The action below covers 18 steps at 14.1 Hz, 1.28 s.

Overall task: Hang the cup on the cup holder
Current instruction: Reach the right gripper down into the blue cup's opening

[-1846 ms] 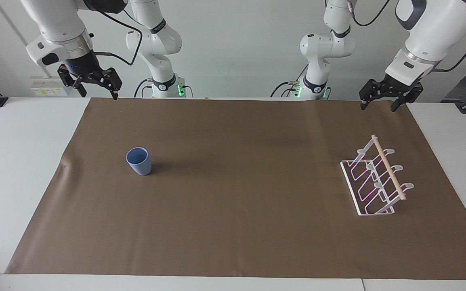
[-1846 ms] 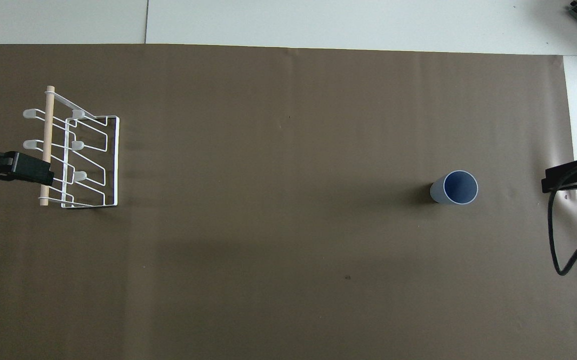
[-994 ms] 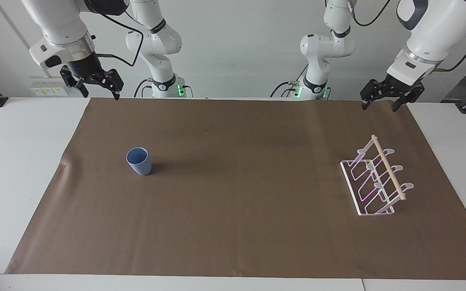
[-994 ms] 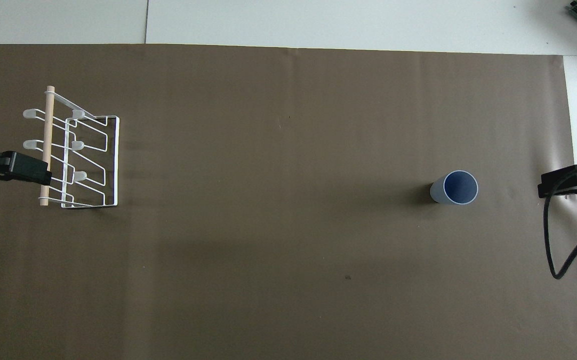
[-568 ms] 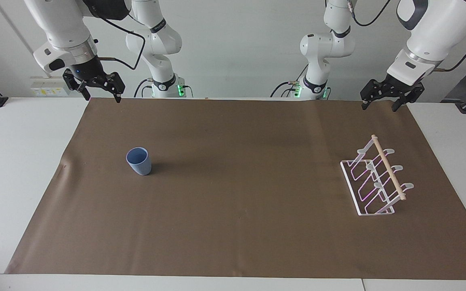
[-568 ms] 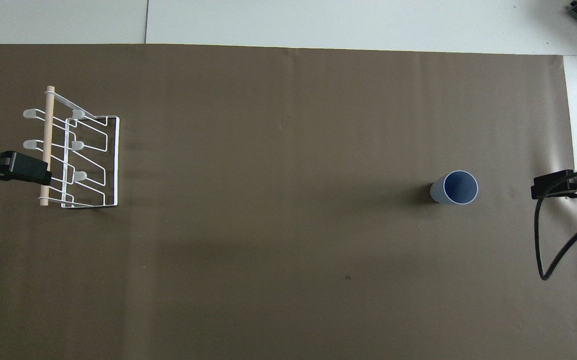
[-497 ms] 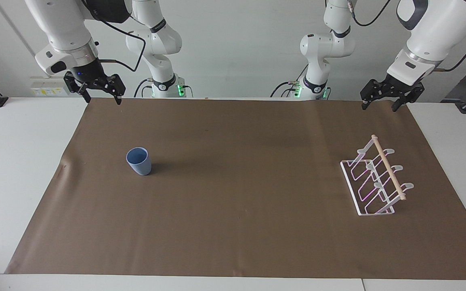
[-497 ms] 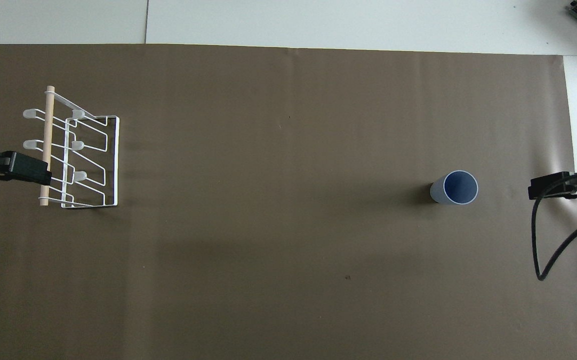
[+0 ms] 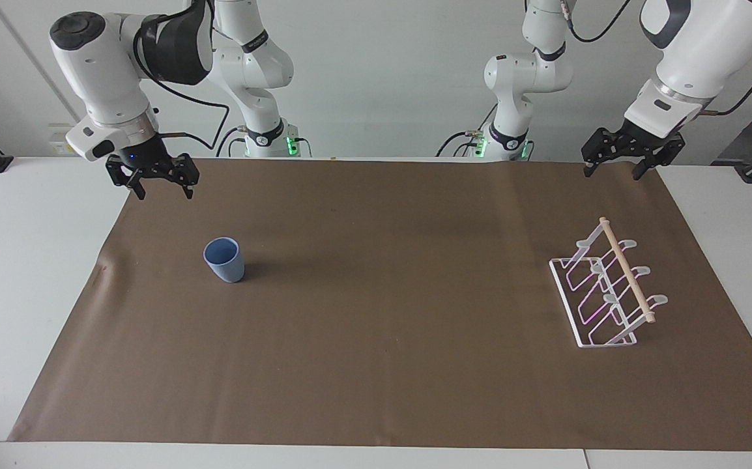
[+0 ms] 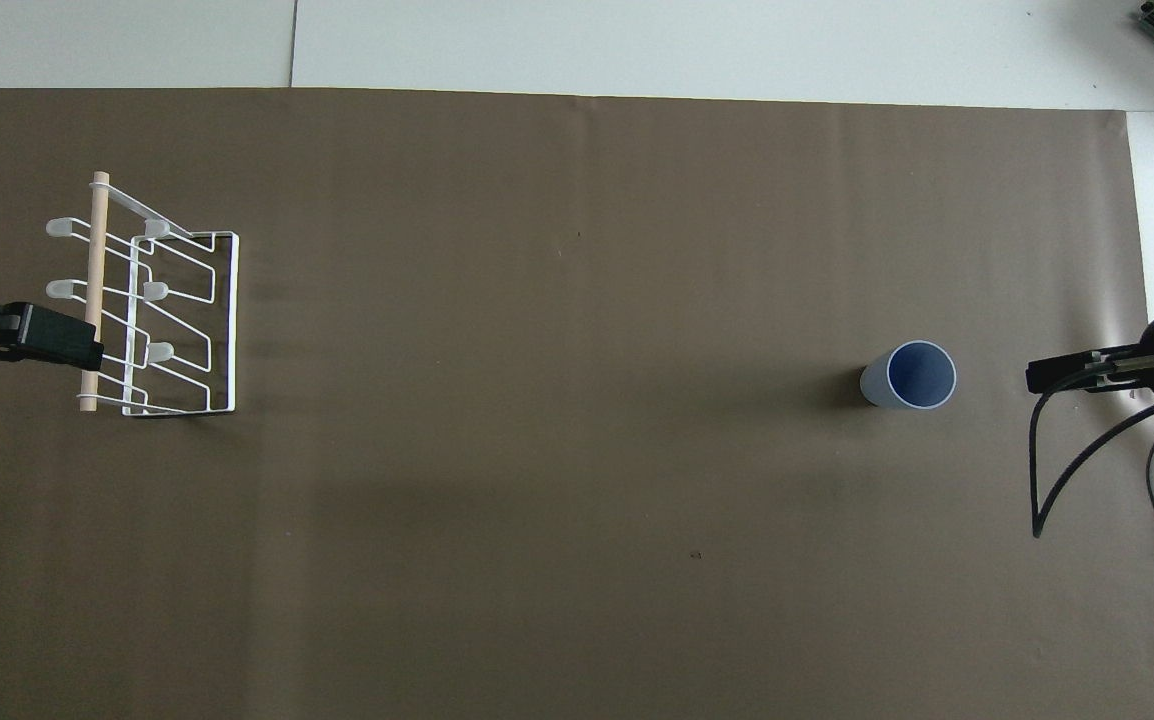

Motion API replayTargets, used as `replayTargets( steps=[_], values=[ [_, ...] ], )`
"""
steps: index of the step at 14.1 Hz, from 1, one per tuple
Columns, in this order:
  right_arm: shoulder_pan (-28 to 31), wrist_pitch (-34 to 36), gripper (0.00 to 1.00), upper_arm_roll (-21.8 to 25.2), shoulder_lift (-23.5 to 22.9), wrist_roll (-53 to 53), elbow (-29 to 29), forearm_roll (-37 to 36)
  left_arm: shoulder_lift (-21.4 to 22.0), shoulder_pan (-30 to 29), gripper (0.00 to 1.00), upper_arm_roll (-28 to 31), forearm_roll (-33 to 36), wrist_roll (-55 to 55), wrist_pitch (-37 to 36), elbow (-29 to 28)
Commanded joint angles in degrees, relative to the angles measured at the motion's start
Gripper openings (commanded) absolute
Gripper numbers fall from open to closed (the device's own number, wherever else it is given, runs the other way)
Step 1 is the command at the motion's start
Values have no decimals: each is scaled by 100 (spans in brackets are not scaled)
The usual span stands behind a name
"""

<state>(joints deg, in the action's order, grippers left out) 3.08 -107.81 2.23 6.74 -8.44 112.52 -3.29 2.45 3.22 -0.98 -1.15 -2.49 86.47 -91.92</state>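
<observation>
Blue cup [image 9: 224, 259] upright at nine o'clock on worktop [image 9: 30, 273]; white rack [image 9: 606, 286] at three. Right end effector [image 9: 158, 184] open above mat [image 9: 376, 365], left end effector [image 9: 612, 167] open, waiting.

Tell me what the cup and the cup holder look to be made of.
The cup: probably plastic, matte; its light-blue wall is even and shows no glint.
The cup holder: seemingly thin metal wire coated white, judging by its slim bent loops and rectangular base frame. The bar along its top looks like bare light wood, pale tan and round.
</observation>
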Motion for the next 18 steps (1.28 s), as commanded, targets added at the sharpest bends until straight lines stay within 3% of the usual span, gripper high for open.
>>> replayTargets(
  steps=[1, 7, 13, 18],
  values=[
    [-9, -607, 100, -21, -321, -140, 156, 327, 124, -50, 100, -25, 106, -23, 19, -142],
    [-88, -1470, 100, -39, -1192, -245, 235, 408, 124, -50, 100, -25, 106, -23, 19, -142],
    [-80, -1804, 100, -39, -999, -676, 894, 408, 132, -50, 100, -25, 106, -23, 19, -142],
    [-62, -2086, 100, -39, -1025, -747, 1044, 408, 132, -50, 100, -25, 106, -23, 19, -142]
  ],
)
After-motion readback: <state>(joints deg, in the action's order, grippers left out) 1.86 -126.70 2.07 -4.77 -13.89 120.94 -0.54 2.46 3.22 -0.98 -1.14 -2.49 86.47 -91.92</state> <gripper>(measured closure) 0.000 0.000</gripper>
